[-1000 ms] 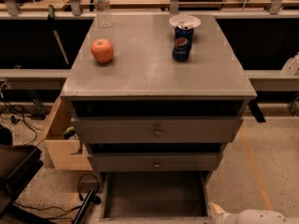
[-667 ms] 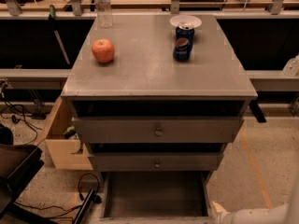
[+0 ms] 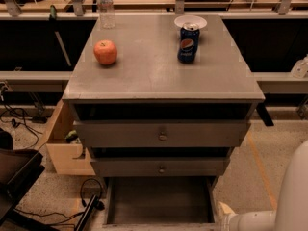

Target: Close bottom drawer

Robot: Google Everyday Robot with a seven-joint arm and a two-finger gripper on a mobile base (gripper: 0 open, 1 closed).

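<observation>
The bottom drawer (image 3: 159, 199) of the grey cabinet is pulled far out; its flat dull-grey floor shows at the bottom of the view, and its front panel and knob are cut off by the lower edge. Above it sit two wider grey drawers, the middle one (image 3: 161, 167) and the top one (image 3: 162, 134), each with a small round knob and standing slightly out. My white arm (image 3: 269, 215) comes in at the bottom right, just right of the open drawer. The gripper's pale fingertip is in view at its end.
On the cabinet top (image 3: 159, 76) are an apple (image 3: 105, 52), a blue can (image 3: 187, 43), a white bowl (image 3: 190, 21) and a water bottle (image 3: 105, 6). A pale wooden box (image 3: 60, 143) stands at the cabinet's left. Cables and a black base lie bottom left.
My white arm has risen and moved further into view at the bottom right. The drawers have not moved.
</observation>
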